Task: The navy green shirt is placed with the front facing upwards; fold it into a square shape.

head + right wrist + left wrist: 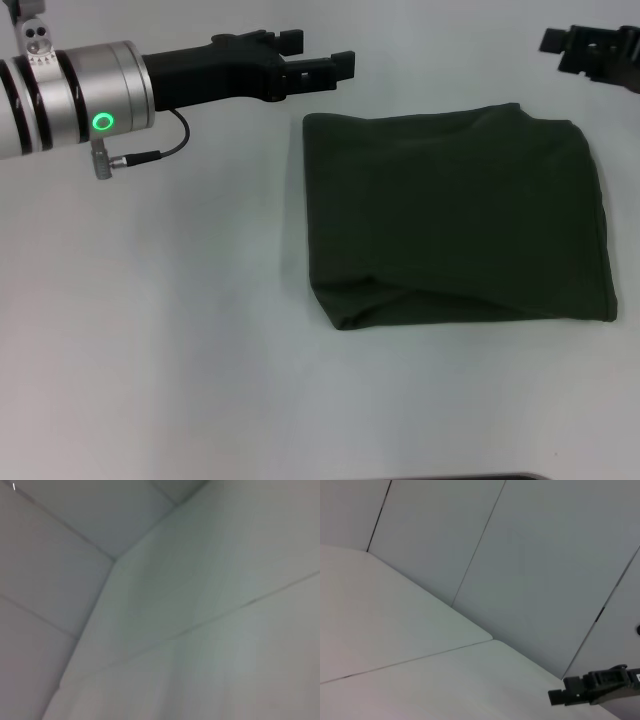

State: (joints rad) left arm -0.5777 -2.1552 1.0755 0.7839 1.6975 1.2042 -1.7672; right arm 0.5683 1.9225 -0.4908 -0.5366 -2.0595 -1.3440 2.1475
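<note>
Folded navy green shirt (458,215) lettering hidden, left gripper (318,57) fingers released, right gripper (590,50) cropped, grip unclear

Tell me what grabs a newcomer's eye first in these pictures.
The navy green shirt lies folded into a rough square on the white table, right of centre. The left gripper, open, hovers beyond its far left corner on a silver arm with a green ring light; the right gripper hangs at the far right.

Even, soft light; faint shadows

One folded navy green shirt (458,218), one white table (150,330), and two pincers: left pincer (320,55), right pincer (560,42).
</note>
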